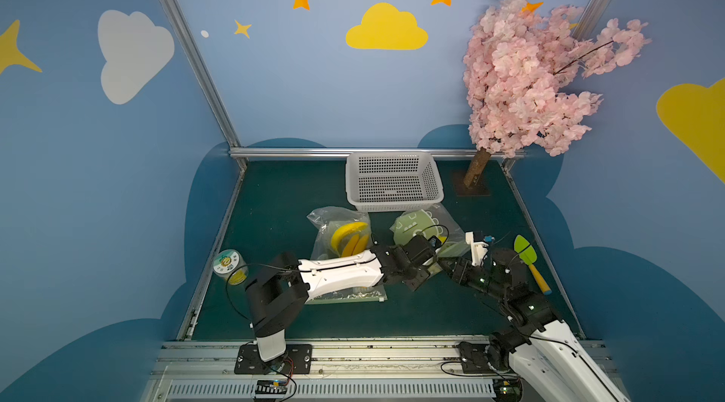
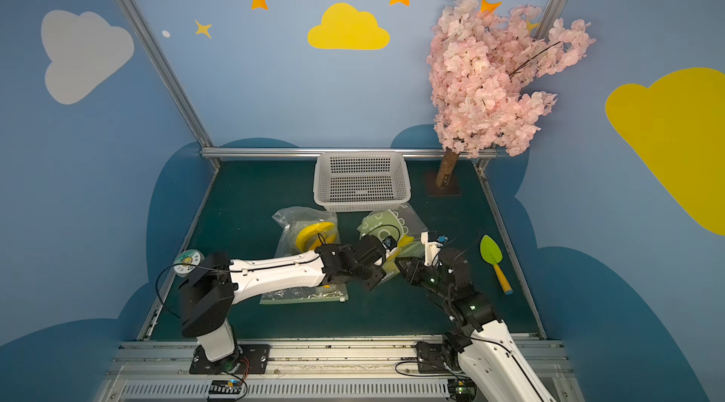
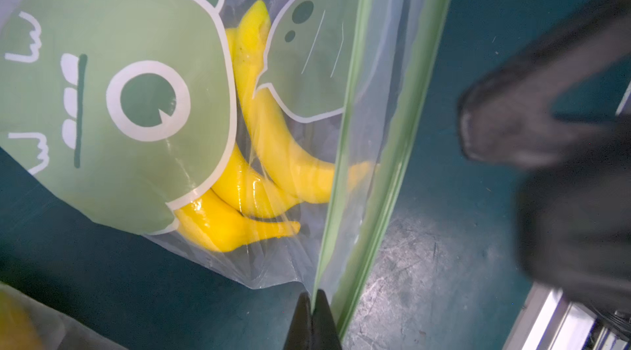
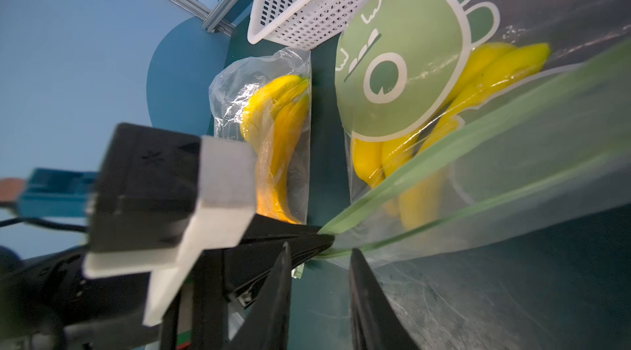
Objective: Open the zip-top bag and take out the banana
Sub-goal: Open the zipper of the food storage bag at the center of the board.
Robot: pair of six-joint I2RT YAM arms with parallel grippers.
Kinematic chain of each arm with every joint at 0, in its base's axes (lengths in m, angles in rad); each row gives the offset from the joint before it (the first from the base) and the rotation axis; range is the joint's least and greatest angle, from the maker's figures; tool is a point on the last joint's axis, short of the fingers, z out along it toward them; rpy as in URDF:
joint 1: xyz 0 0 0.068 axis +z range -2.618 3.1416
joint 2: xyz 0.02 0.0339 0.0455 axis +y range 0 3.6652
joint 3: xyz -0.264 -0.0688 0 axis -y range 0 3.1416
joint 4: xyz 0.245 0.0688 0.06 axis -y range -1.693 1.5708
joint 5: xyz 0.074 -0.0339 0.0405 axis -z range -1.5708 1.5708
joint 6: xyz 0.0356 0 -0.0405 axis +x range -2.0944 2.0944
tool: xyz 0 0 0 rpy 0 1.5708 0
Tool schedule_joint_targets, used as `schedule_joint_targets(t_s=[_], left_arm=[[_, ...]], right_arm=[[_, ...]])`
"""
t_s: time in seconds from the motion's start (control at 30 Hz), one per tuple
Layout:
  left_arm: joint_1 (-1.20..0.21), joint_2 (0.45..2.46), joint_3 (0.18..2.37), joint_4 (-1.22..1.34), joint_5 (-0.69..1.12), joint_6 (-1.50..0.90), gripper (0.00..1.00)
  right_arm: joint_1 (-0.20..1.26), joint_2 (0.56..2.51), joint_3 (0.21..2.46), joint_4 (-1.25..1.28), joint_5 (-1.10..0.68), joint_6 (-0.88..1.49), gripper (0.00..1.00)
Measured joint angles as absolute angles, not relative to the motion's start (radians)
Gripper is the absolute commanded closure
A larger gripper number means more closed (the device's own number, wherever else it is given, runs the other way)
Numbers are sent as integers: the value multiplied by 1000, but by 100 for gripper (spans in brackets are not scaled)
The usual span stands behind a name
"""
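Observation:
The zip-top bag [image 1: 412, 223] [image 2: 378, 223], clear with a green dinosaur print, lies in front of the basket. Yellow bananas [image 3: 273, 147] [image 4: 368, 157] show through it. My left gripper [image 3: 311, 293] [image 1: 433, 264] is shut on the end of one green zip strip [image 3: 345, 147] at the bag's mouth, and that lip is lifted. The other green strip [image 3: 406, 147] runs beside it, parted from the first. My right gripper [image 4: 320, 248] [image 2: 398, 261] is open right next to the left one. Its two black fingers [image 4: 362, 297] are clear of the bag.
A white mesh basket [image 1: 392, 155] [image 4: 307, 7] stands behind the bag. A second clear bag of bananas [image 1: 341, 235] [image 4: 273, 119] lies to the left, and its zip end [image 1: 353, 296] sits under my left arm. A green spatula [image 1: 527, 255], a round tin [image 1: 230, 266] and a blossom tree [image 1: 476, 172] are around.

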State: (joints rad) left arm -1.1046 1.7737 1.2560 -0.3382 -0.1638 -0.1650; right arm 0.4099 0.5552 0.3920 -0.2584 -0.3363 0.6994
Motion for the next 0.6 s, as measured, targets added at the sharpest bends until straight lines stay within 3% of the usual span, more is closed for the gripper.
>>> schedule_joint_targets(t_s=[0.6], left_arm=[[-1135,1770,1235,-302,-200,-212,97]], right_arm=[[442,535,307,-137,-311,691,73]])
